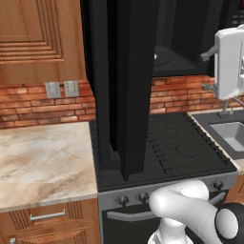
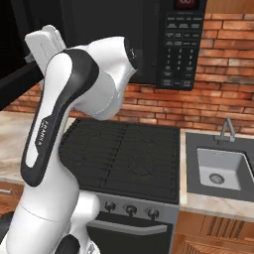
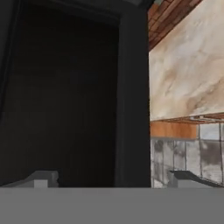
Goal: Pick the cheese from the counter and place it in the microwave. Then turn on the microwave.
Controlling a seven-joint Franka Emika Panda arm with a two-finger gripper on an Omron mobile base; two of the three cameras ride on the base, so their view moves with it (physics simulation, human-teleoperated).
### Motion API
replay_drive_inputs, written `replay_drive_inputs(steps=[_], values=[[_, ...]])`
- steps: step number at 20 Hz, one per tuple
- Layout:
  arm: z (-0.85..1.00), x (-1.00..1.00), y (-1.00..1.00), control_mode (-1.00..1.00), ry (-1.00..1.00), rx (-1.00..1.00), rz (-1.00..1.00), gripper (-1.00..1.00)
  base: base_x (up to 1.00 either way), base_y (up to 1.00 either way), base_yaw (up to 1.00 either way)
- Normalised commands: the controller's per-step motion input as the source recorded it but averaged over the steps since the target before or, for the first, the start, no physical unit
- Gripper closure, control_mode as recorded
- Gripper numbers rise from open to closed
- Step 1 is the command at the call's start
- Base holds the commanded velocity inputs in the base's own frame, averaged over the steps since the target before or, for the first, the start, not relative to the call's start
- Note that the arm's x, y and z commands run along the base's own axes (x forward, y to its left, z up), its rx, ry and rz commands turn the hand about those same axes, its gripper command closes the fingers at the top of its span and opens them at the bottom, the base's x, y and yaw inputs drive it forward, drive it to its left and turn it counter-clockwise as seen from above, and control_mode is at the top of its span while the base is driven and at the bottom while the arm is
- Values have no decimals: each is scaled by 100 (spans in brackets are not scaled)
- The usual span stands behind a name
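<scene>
A: Now, left base view: where is the microwave (image 1: 190, 28)?
B: Above the stove (image 1: 181, 143); its door (image 1: 121, 81) swung wide open over the burners; bare marble desk (image 1: 43, 162) to the left; sink (image 1: 233, 133) at right; cheese I cannot find.
A: Right base view?
B: Arm (image 2: 64, 124) up front; button panel (image 2: 179, 44) behind it.
A: Hand view?
B: Pincer (image 3: 116, 179) tips spread wide, nothing between; black door ahead, desk beside it.

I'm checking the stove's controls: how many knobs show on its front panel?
5. In the right base view, three knobs sit in a row along the stove front, towards the right. The left base view adds two at the left end. The arm may hide more.
</scene>
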Motion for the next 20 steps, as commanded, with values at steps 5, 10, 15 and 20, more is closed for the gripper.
replay_drive_inputs(steps=[5, 10, 15, 20], values=[[-47, 1, -34, -100, -25, -32, -7, -100, 0, 0, 0], [-36, 0, -4, -100, -33, -40, -8, -100, 0, 0, 0], [-44, 0, 0, -100, -34, -38, -9, -100, 0, 0, 0], [-43, 16, 0, -100, -17, -26, -5, -100, 0, 0, 0]])
